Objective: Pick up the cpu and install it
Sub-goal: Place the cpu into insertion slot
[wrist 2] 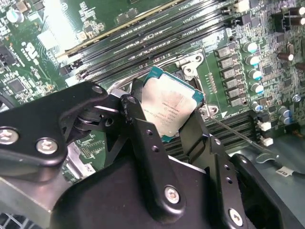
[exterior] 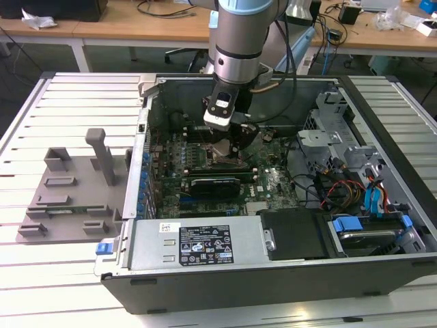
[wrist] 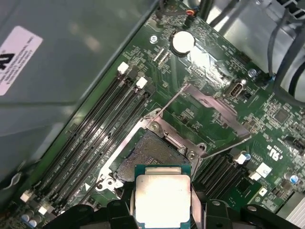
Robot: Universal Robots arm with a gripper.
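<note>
Gripper: gripper point(wrist 2: 167, 112), black linkage fingers point(wrist 2: 138, 119) closed on two opposite edges of the cpu; in the exterior view it hangs low inside the computer case point(exterior: 273, 280), over the middle of the motherboard.
Cpu: cpu point(wrist: 163, 200), silver-grey lid up, green rim showing; held clear of the board, at the nearer edge of the socket, not seated.
Socket: socket point(wrist: 147, 152), dark contact field bare, metal frame around it, thin wire levers swung out beyond its corners; appears open to receive.
Memory slots: memory slots point(wrist: 95, 138), long black rows along two opposite sides of the socket.
Motherboard: motherboard point(wrist: 214, 81), green, carrying a round coin cell point(wrist: 183, 42) toward its far edge.
Power supply: power supply point(exterior: 198, 242), grey labelled box along the case's front wall.
Step in hand (judged): pick-up done; the carry ends at the socket, placement under way.
Seating requirement (judged): chip centred over the contact field, edges square to the frame, level, lowered gently; a skewed drop risks the contacts.
</note>
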